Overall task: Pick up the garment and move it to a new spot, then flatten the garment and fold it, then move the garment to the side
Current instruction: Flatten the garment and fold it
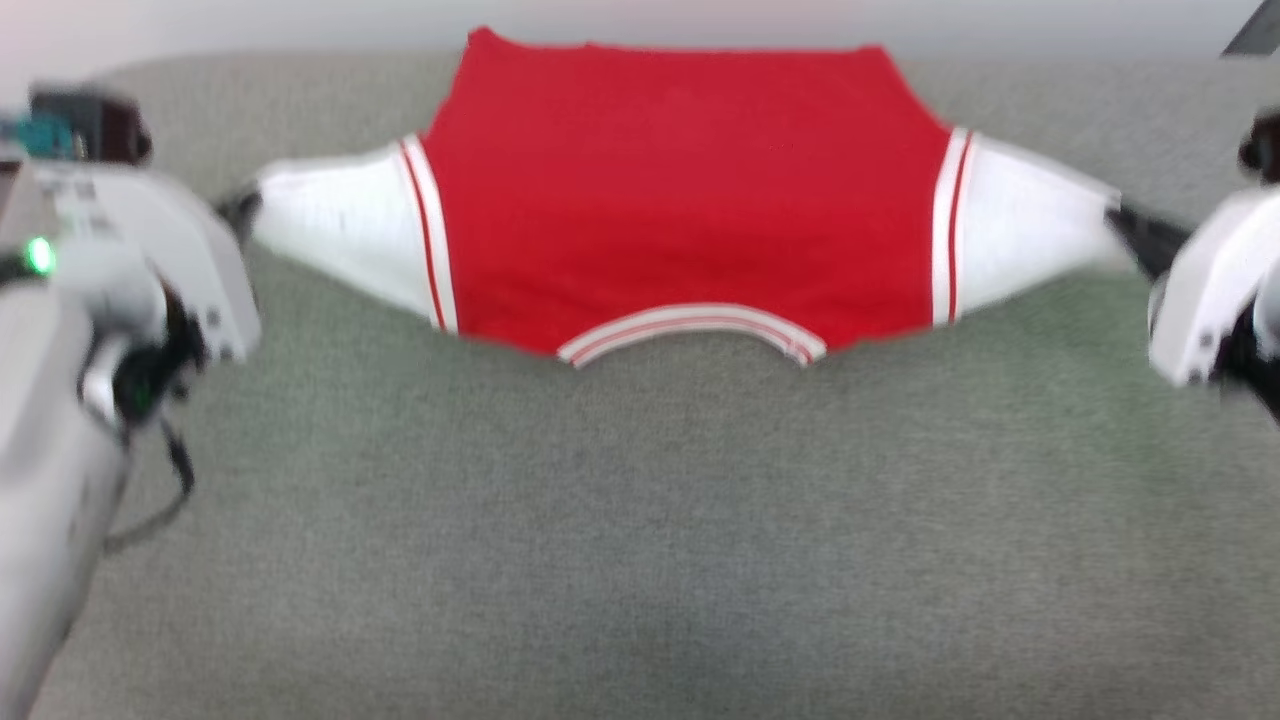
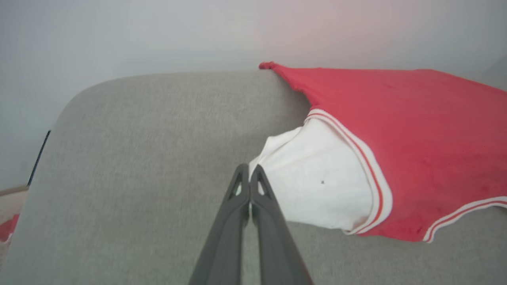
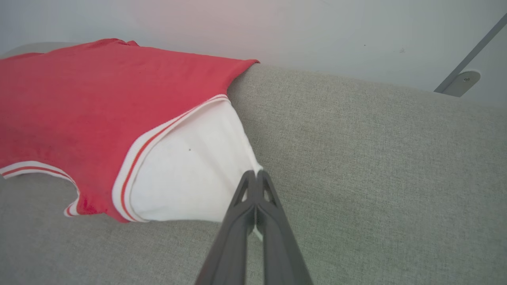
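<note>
- The grey cushion (image 1: 640,520) is big and flat.
- The garment (image 1: 690,200) is spread at the cushion's far edge, its long way running left to right, neck toward the robot.
- The left gripper (image 2: 249,171) pinches the garment's left sleeve tip tight; the right gripper (image 3: 256,176) pinches the other.

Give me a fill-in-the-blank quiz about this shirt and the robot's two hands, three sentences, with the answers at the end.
1. The body of the garment is ___, with striped trim at its edges.
2. The left hand and the right hand are each shut on the tip of a ___ sleeve.
3. The garment is stretched out over a ___ fabric surface.
Missing words: red; white; grey.
</note>
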